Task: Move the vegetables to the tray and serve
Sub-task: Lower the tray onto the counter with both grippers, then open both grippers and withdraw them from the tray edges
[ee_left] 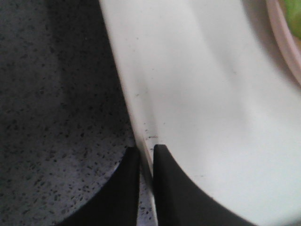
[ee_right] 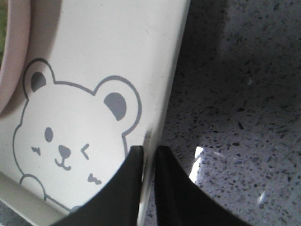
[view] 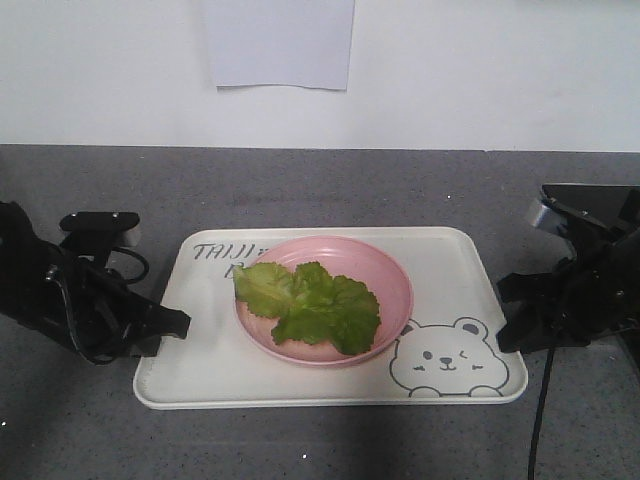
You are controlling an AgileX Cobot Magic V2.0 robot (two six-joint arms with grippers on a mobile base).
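The vegetables [view: 312,302], crinkly green lettuce leaves, lie in a round pink plate [view: 395,280] that stands on the cream tray [view: 455,270] with the bear drawing. My left gripper [view: 180,323] is shut on the tray's left rim [ee_left: 141,127], one finger outside and one inside. At the opposite side, my right gripper [view: 505,335] is shut on the right rim [ee_right: 162,117], beside the bear's ear [ee_right: 116,104]. A strip of the pink plate [ee_left: 287,44] shows at the upper right of the left wrist view.
The tray sits on a dark grey speckled counter [view: 330,190]. A white wall with a sheet of paper [view: 280,45] rises behind it. Bare counter lies in front of and behind the tray.
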